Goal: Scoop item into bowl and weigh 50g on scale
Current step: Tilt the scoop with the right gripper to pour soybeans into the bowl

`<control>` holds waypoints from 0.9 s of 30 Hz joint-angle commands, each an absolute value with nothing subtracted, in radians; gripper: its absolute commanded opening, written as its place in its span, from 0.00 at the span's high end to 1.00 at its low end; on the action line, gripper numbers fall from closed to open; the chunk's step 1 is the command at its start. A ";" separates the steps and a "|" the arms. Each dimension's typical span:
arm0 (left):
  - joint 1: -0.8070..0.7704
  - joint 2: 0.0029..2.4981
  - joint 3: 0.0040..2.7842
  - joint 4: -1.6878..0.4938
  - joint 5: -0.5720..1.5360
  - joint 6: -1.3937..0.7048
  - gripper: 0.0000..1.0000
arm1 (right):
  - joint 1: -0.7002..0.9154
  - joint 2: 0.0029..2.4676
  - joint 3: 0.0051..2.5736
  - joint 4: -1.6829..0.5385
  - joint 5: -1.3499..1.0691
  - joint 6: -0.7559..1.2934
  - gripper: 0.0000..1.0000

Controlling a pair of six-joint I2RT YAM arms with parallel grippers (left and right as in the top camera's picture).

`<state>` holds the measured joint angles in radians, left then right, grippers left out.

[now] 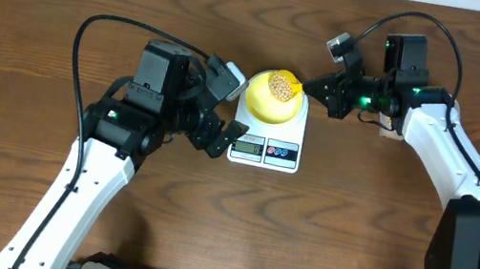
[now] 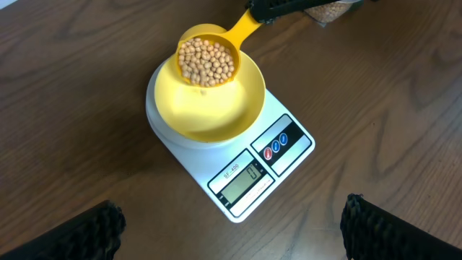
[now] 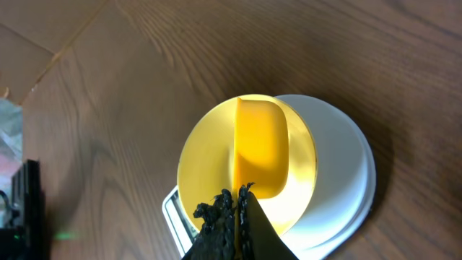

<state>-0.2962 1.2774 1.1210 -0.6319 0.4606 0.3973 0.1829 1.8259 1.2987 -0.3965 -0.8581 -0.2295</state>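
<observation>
The pale-yellow bowl (image 1: 265,110) stands on the white scale (image 1: 264,150), whose display (image 2: 244,178) shows a zero. A bright yellow scoop (image 2: 206,61) heaped with tan beans (image 1: 280,86) hovers over the bowl's far side. My right gripper (image 1: 313,88) is shut on the scoop's handle. In the right wrist view the scoop's underside (image 3: 261,148) hides the beans, with the bowl (image 3: 206,162) and the scale's platform (image 3: 339,166) beneath it. My left gripper (image 2: 231,224) stays wide open just left of the scale, with nothing between its fingers.
A clear container of beans (image 2: 328,10) sits to the right of the scale, behind the right gripper and mostly hidden by the right arm. Bare wooden table (image 1: 31,53) surrounds the scale. The arm bases are at the front edge.
</observation>
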 commanded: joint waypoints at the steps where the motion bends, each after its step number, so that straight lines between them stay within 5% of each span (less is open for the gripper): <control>1: -0.293 1.274 1.116 -0.636 0.451 0.410 0.03 | 0.194 1.835 1.298 -0.397 -0.873 -0.322 0.99; 27: -0.293 1.274 1.116 -0.636 0.451 0.410 0.02 | 0.195 1.835 1.298 -0.374 -0.873 -0.566 0.99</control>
